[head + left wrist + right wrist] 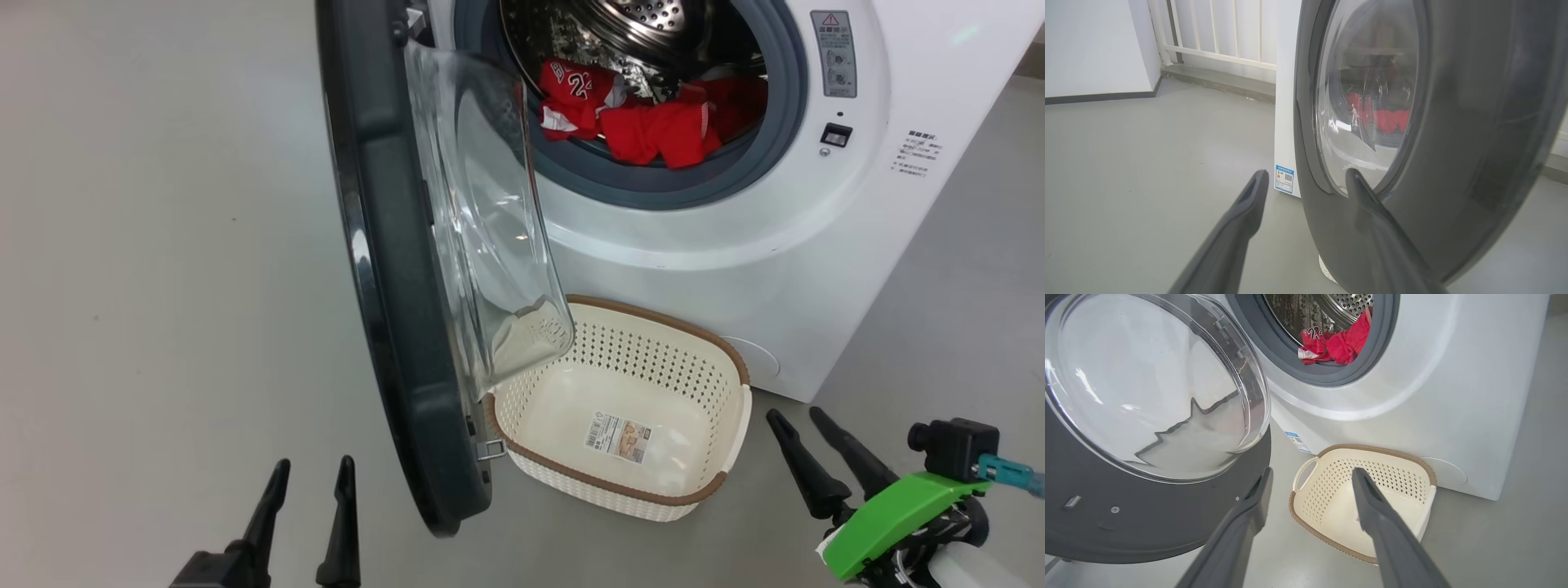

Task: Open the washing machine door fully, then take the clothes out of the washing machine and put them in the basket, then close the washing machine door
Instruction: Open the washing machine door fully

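The white washing machine (pixel 775 237) stands ahead with its round black door (pixel 392 269) swung out toward me, edge-on, its clear glass bowl (pixel 482 220) bulging right. Red clothes (pixel 645 114) with white numbers lie at the drum's mouth, also in the right wrist view as clothes (pixel 1337 341). The cream basket (pixel 718 359) sits empty on the floor below the opening, a paper label on its base. My left gripper (pixel 314 482) is open, low and left of the door's outer face (pixel 1453 143). My right gripper (pixel 796 429) is open, just right of the basket (pixel 1425 469).
Grey floor (pixel 147 245) spreads wide to the left of the door. A white railing (pixel 1224 36) and a wall (pixel 1094 45) stand behind the machine in the left wrist view. A blue label (pixel 1284 179) marks the machine's lower side.
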Controlling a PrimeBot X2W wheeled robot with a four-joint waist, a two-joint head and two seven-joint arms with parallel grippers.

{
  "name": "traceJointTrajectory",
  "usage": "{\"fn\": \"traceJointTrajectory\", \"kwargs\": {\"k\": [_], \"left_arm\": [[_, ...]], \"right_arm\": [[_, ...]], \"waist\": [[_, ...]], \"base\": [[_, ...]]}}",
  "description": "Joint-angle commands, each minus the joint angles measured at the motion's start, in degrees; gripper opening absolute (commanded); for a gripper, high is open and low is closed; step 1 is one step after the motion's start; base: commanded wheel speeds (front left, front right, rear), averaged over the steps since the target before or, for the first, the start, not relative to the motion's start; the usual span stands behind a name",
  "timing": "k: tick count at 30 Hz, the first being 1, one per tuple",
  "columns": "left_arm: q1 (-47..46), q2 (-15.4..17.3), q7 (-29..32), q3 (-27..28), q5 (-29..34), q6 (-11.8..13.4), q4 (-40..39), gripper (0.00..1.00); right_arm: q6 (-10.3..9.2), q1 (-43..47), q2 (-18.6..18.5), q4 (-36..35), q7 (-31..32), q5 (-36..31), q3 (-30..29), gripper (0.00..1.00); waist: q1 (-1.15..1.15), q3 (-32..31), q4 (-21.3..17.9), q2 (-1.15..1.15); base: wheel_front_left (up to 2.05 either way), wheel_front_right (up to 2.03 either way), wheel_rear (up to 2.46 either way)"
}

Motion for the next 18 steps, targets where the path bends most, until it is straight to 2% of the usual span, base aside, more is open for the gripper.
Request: {"fn": "traceJointTrajectory", "kwargs": {"k": [1, 8, 14, 18], "left_arm": [[-0.7, 0.6, -0.5, 2.2, 0.4, -0.5, -1.1, 1.0], [-1.0, 0.6, -0.5, 2.7, 0.6, -0.7, -1.1, 1.0], [-1.1, 0.6, -0.5, 2.7, 0.7, -0.7, -1.3, 1.0], [-1.3, 0.6, -0.5, 2.6, 0.7, -0.7, -1.2, 1.0]], "right_arm": [[0.44, 1.4, 0.2, -1.3, -0.8, -3.7, -2.0, 1.0], [0.44, 6.4, 5.1, -5.9, -0.8, -23.2, -15.8, 1.0], [0.44, 10.4, 10.0, -10.8, -0.8, -35.5, -27.0, 1.0], [0.44, 12.8, 13.0, -13.8, -0.8, -41.8, -32.3, 1.0]], "waist": [[0.0, 0.0, -0.2, 0.0], [0.0, 0.0, -0.6, 0.0], [0.0, -0.1, -0.5, 0.0], [0.0, -0.1, -0.4, 0.0]], "base": [[0.0, 0.0, 0.0], [0.0, 0.0, 0.0], [0.0, 0.0, 0.0], [0.0, 0.0, 0.0]]}}
